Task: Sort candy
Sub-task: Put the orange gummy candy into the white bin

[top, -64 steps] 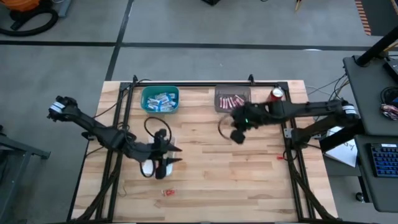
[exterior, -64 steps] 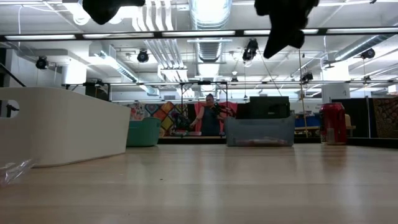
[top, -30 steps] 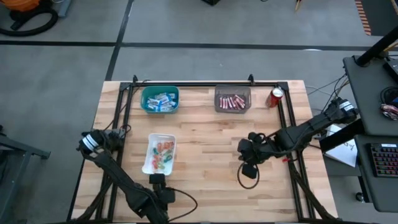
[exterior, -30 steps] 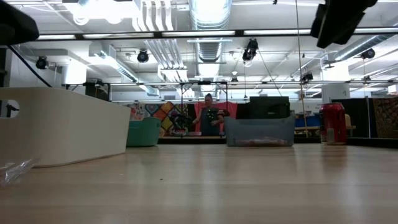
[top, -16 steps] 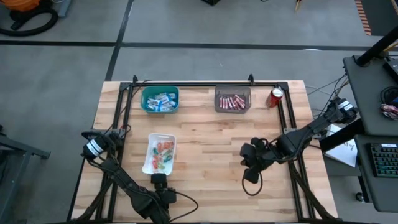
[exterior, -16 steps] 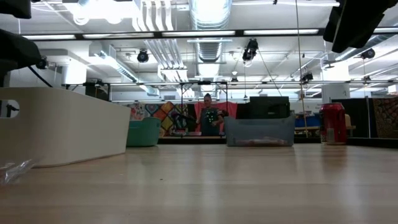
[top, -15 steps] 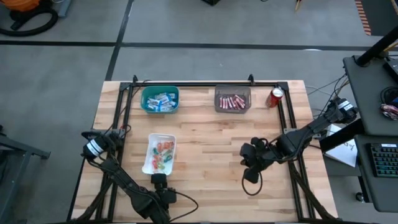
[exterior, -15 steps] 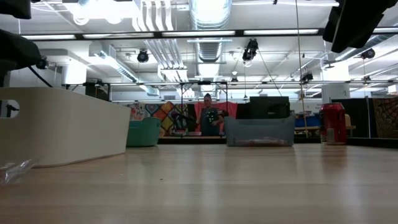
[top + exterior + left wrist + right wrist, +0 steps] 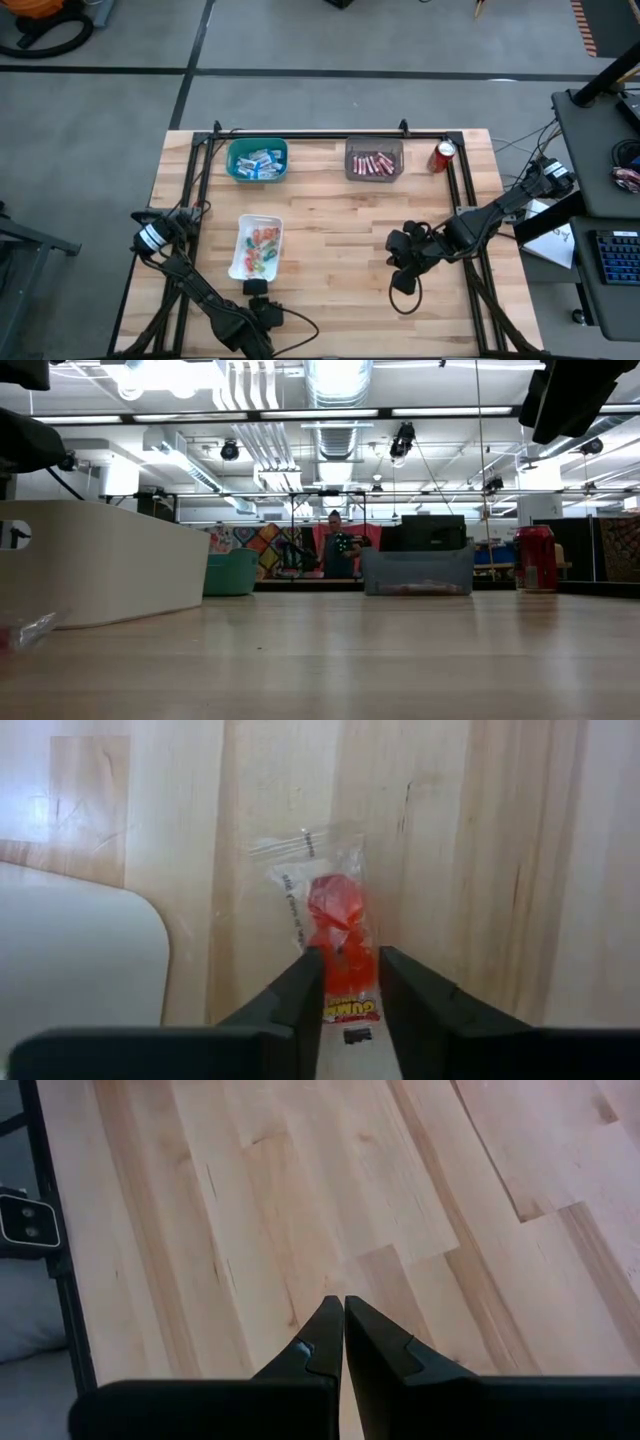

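A red candy point(image 9: 336, 915) in a clear wrapper lies flat on the wooden table near its front edge, beside the white tray point(image 9: 80, 960). My left gripper point(image 9: 350, 972) points down at it and is closing on its red part. In the high view this gripper point(image 9: 262, 303) hides the candy. The low view shows the wrapper point(image 9: 25, 630) and a bit of red at the left edge. My right gripper point(image 9: 344, 1315) is shut on nothing above bare table at the right point(image 9: 402, 283). More candy lies in the tray point(image 9: 256, 247), the teal bin point(image 9: 257, 160) and the grey bin point(image 9: 374, 160). My left gripper has the candy's red lower part point(image 9: 348, 982) between its two fingers point(image 9: 305, 988), one on each long side. The fingers come steeply from above and lie along the wrapper. The candy lies on the table, its clear upper end free ahead of the fingertips.
A red soda can point(image 9: 445, 152) stands at the far right corner. Black frame rails run along the table's left, right and far sides. The white tray's wall point(image 9: 100, 560) rises just beside the candy. The table's middle is bare wood.
In the low view the clear wrapper has shifted a little toward the picture's left edge, and a bit of red now shows at it.
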{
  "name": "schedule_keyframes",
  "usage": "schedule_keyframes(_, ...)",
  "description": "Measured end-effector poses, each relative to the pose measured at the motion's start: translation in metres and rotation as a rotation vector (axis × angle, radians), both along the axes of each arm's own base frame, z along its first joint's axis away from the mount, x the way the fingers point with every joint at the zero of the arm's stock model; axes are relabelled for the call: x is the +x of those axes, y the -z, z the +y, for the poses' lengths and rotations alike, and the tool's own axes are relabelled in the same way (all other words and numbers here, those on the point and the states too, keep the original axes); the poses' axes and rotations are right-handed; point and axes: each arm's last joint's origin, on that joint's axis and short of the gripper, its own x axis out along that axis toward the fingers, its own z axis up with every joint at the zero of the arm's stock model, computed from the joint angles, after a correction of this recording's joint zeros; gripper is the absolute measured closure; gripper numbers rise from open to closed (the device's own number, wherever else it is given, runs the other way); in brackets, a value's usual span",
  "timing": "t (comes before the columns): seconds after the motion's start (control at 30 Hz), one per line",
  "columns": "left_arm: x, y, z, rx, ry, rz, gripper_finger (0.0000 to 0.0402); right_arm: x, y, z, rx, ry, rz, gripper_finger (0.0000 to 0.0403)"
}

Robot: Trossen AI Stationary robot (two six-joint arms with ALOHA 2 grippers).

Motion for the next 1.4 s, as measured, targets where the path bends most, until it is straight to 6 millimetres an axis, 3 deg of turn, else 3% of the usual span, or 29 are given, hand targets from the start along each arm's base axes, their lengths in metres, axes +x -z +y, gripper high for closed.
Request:
schedule_keyframes(0.3,0.001,-0.003,-0.002,-0.01,0.0,-0.007,0.0392,0.0,0.0,0.0,-0.001,-0.004,0.0,0.0394)
schedule_keyframes(0.47,0.002,-0.008,-0.004,-0.039,0.011,0.014,0.0397,0.0,0.0,0.0,-0.001,-0.004,0.001,0.0394)
schedule_keyframes(0.57,0.005,-0.025,-0.008,-0.062,0.044,0.016,0.0399,0.0,0.0,0.0,0.0,-0.006,0.002,0.0394)
schedule_keyframes(0.8,0.005,-0.085,-0.007,0.0,0.148,-0.002,0.0401,0.0,0.0,0.0,-0.005,-0.023,0.003,0.0394)
schedule_keyframes(0.93,-0.002,-0.114,0.008,0.106,0.167,0.019,0.0401,0.0,0.0,0.0,-0.005,-0.028,0.006,0.0394)
schedule_keyframes(1.07,-0.005,-0.128,0.03,0.17,0.158,0.046,0.0401,-0.001,0.0,0.0,-0.008,-0.029,0.011,0.0394)
schedule_keyframes(1.4,-0.02,-0.117,0.098,0.214,0.195,0.106,0.0402,-0.001,0.001,0.0,-0.008,-0.029,0.01,0.0394)
